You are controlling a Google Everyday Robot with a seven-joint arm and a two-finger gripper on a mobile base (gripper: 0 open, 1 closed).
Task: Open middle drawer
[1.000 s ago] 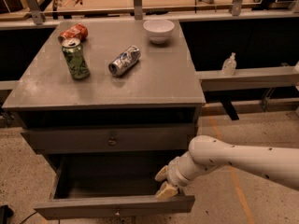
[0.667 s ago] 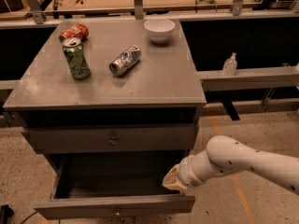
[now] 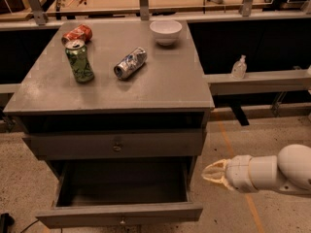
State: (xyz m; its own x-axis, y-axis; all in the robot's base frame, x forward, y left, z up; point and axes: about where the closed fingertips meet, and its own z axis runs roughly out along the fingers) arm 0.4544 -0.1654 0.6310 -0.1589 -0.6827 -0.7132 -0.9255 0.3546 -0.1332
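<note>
With the middle drawer [image 3: 121, 212] pulled well out under the front edge of the surface [image 3: 165, 81] (job seemingly done), hovering just off its right corner on a narrow, empty pincer [image 3: 210, 173], probably to keep clear.

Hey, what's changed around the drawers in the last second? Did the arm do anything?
The tool drew back to the right, away from the right front corner of the middle drawer. It now hangs over the floor beside the cabinet, clear of the drawer. The drawer stayed pulled out. The green can, silver can, red can and bowl on top did not move.
</note>
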